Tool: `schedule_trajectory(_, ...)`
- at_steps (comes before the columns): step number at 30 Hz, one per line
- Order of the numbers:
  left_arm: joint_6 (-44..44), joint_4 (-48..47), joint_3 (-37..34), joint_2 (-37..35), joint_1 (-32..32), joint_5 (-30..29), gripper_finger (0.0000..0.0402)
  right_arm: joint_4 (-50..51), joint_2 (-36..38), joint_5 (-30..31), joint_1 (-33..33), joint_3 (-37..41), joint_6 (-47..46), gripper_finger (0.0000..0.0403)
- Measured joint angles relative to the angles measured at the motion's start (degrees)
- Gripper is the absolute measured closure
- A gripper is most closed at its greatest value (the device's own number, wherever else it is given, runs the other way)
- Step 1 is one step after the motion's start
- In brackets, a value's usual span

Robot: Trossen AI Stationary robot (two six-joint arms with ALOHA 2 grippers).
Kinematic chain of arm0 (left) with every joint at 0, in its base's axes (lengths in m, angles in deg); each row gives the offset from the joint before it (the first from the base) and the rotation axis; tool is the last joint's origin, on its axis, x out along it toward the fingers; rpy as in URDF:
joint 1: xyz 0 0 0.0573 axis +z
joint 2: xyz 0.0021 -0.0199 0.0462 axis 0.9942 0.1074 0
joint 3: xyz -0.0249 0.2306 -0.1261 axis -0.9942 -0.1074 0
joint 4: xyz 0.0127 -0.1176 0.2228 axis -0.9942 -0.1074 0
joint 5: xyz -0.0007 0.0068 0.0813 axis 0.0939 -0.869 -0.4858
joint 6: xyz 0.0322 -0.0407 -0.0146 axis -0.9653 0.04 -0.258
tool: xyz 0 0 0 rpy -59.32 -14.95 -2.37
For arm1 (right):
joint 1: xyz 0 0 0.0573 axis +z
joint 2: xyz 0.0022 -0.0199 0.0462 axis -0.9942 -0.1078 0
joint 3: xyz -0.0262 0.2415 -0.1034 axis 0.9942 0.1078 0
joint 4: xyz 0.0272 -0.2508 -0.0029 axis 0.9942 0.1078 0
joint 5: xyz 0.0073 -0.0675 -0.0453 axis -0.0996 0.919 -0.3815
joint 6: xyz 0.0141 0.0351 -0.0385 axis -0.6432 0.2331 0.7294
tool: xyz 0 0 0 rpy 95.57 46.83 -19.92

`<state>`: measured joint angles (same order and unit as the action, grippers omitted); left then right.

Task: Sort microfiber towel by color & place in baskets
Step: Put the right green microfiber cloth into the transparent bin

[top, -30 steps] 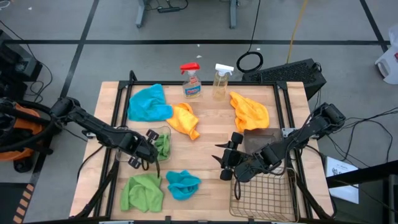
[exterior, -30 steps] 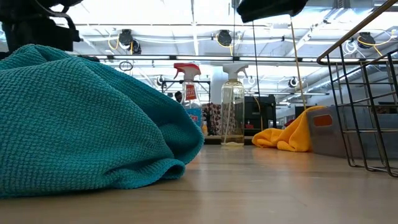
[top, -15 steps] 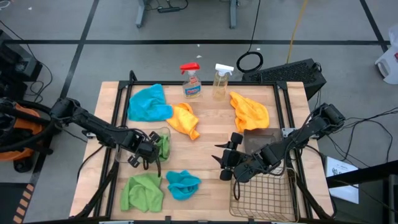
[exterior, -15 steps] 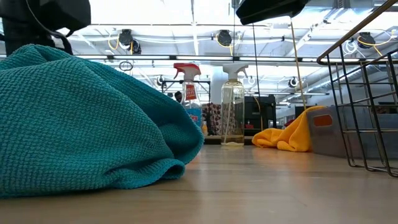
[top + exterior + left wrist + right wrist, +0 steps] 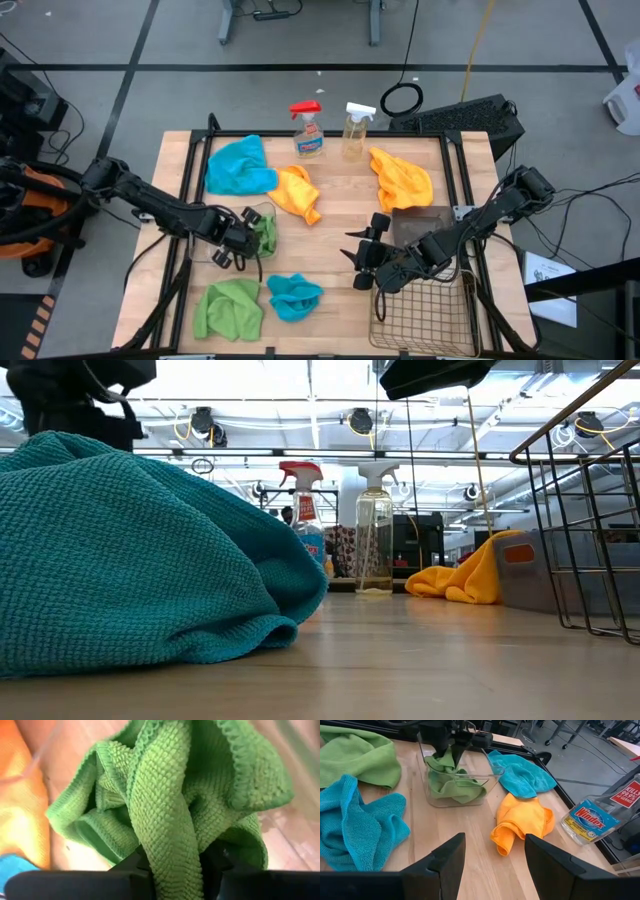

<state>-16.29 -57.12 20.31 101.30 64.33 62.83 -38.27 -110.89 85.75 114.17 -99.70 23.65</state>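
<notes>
From above I see the left gripper point(image 5: 243, 237) over the clear plastic tub point(image 5: 262, 212) near the desk's point(image 5: 340, 200) left edge, a green towel point(image 5: 264, 235) bunched inside. On my left wrist view its ribbed folds point(image 5: 170, 820) lie between the parted fingers. My right wrist view shows the right gripper point(image 5: 494, 851) parted, holding nothing.

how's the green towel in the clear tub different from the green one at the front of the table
The green towel in the clear tub is bunched up, with the left gripper at its top fold; the green towel on the table lies spread on bare wood, untouched. The tub walls in the first; the second sits loose. Both are bright green.
</notes>
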Motion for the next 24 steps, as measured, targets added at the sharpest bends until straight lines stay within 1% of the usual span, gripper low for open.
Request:
schedule_trajectory(4,4.3,-2.2,1.7,0.0,0.0,-0.9,0.0298,0.0,0.0,-0.2,0.0,0.0,0.0,0.0206)
schedule_trajectory(7,11.1,-3.7,2.5,0.0,0.0,-3.9,0.0288,0.0,0.0,-0.2,0.0,0.0,0.0,0.0206)
schedule_trajectory(9,15.4,-4.9,2.7,0.0,0.0,-4.6,0.0275,0.0,0.0,-0.2,0.0,0.0,0.0,0.0206)
schedule_trajectory(14,25.2,-9.3,4.5,-0.6,0.0,-4.7,0.0235,0.1,0.0,-0.2,0.0,0.0,0.0,0.0206)
schedule_trajectory(16,31.7,-12.9,6.0,-1.1,0.0,-5.0,0.0218,0.2,0.0,-0.2,0.1,0.0,0.0,0.0206)
schedule_trajectory(18,36.3,-17.6,7.9,-2.0,0.0,-5.1,0.0202,0.3,0.0,-0.2,0.1,0.0,0.0,0.0206)
schedule_trajectory(21,40.9,-22.9,10.4,-3.6,-0.1,-5.1,0.0185,0.3,0.0,-0.2,0.1,0.0,0.0,0.0206)
schedule_trajectory(24,44.4,-24.0,12.1,-6.0,-0.1,-3.2,0.0179,0.2,0.0,-0.2,0.1,0.0,0.0,0.0206)
